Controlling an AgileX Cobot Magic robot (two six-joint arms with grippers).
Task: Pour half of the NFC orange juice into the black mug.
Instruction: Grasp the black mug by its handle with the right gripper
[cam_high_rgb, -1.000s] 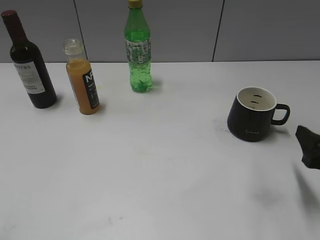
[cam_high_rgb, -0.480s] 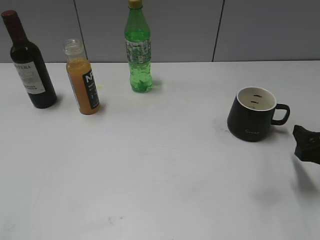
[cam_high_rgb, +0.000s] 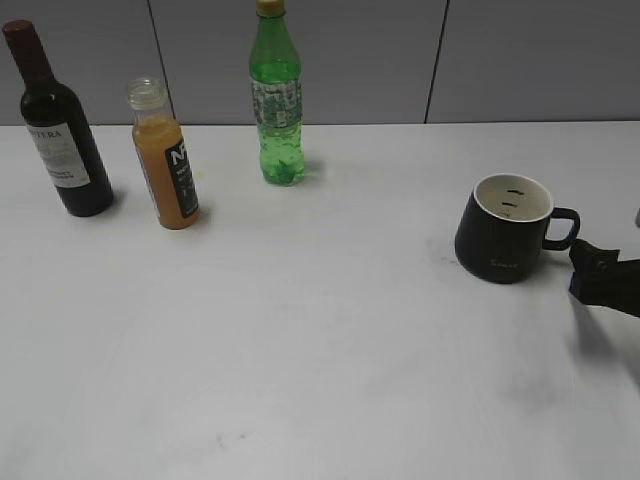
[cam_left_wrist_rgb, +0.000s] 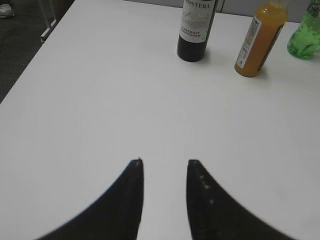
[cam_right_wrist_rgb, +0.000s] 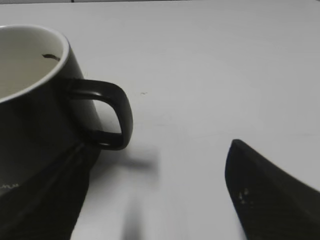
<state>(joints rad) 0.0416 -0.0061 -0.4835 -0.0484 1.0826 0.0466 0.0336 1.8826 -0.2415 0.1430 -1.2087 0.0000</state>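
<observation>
Table (cam_high_rgb: 330, 340) fills most of the exterior view, white and bare through the middle. Along its upper left stand the dark wine bottle (cam_high_rgb: 55, 130), the NFC orange juice (cam_high_rgb: 167, 160) and, further toward the centre top, the green soda bottle (cam_high_rgb: 275, 100). The juice bottle stands upright, long axis vertical, open neck up, its black label turned toward the right of the frame. The black mug (cam_high_rgb: 503, 232) sits at centre right, upright, mouth up, handle pointing to the right edge.

The right gripper (cam_high_rgb: 600, 275) enters at the right edge just beside that handle; in the right wrist view its jaws stand wide apart and hold nothing, one dark finger low at the left under the mug, the other at lower right, the handle between them. The left gripper (cam_left_wrist_rgb: 164, 172) hovers over bare table at the bottom of its own view, jaws partly apart and empty, well apart from the bottles at the top.

Step in hand looks like steadying the mug: close gently on the handle without nudging the mug sideways, and keep its mouth level
</observation>
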